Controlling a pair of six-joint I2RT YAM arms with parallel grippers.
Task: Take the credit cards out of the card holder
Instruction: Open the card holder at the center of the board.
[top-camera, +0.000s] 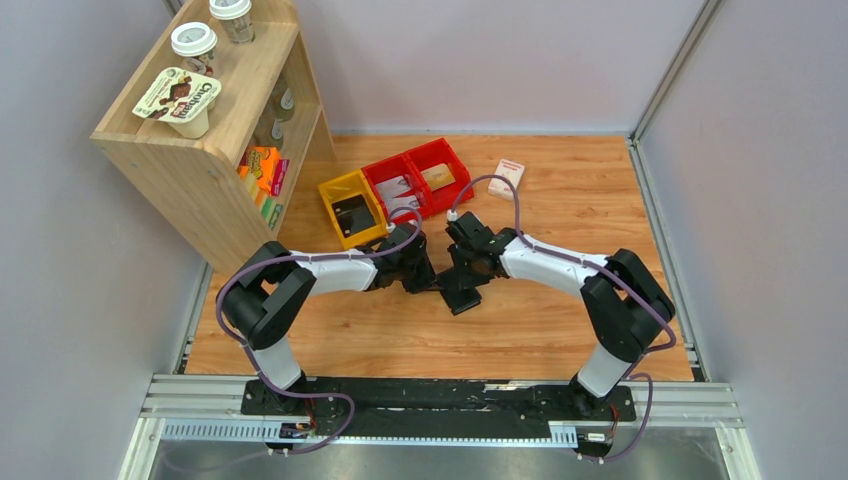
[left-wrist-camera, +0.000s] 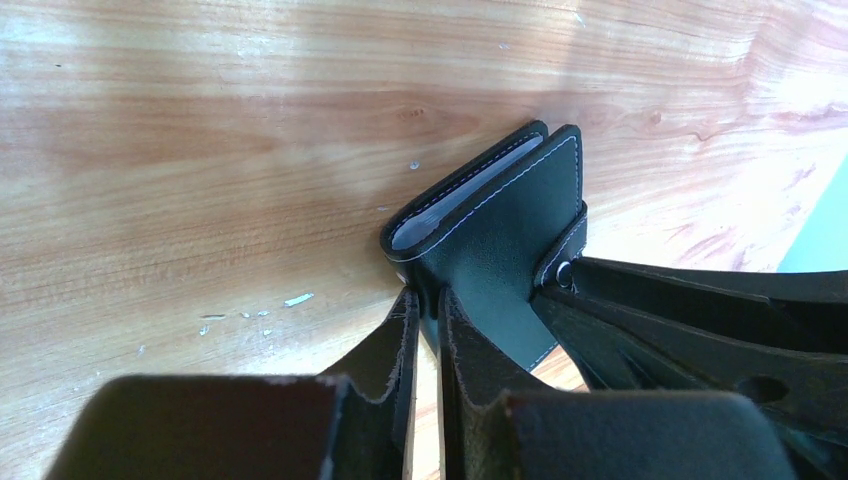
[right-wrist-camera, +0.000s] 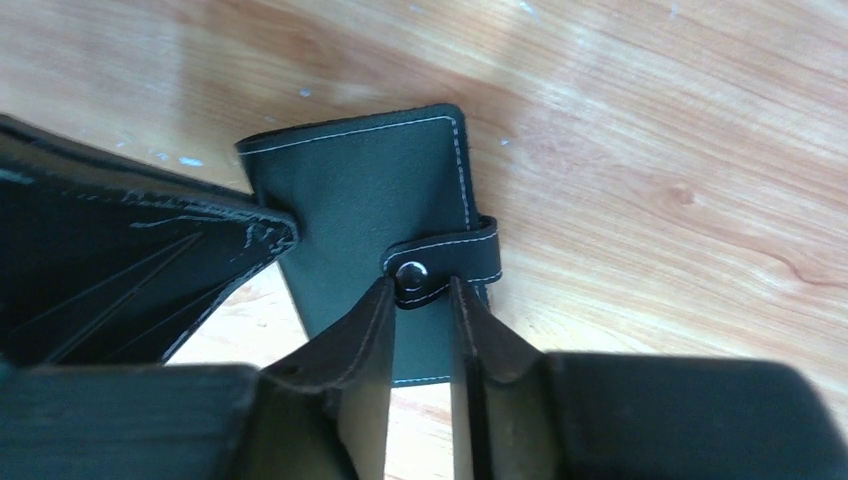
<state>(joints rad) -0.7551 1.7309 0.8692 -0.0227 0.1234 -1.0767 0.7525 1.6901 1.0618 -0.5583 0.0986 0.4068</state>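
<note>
You see pale grey walls (top-camera: 480, 60) behind, wood-grain tabletop (top-camera: 560, 210) unevenly lit beneath your left gripper (top-camera: 428, 283), and a wooden shelf unit (top-camera: 195, 175) well off to its left.

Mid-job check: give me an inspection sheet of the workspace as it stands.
Surface: wooden table, a few white flecks.
Job's things: card holder folded, closing tab snapped; credit cards not seen.
Clutter: yellow bin, two red bins, small white-and-red box.
Grippers: left gripper pinches the card holder at one edge; right gripper fingertips flank the closing tab, grip unclear.
Cables: purple cables looped along both arms.
Surroundings: wooden shelf with cups at left; grey walls.
</note>
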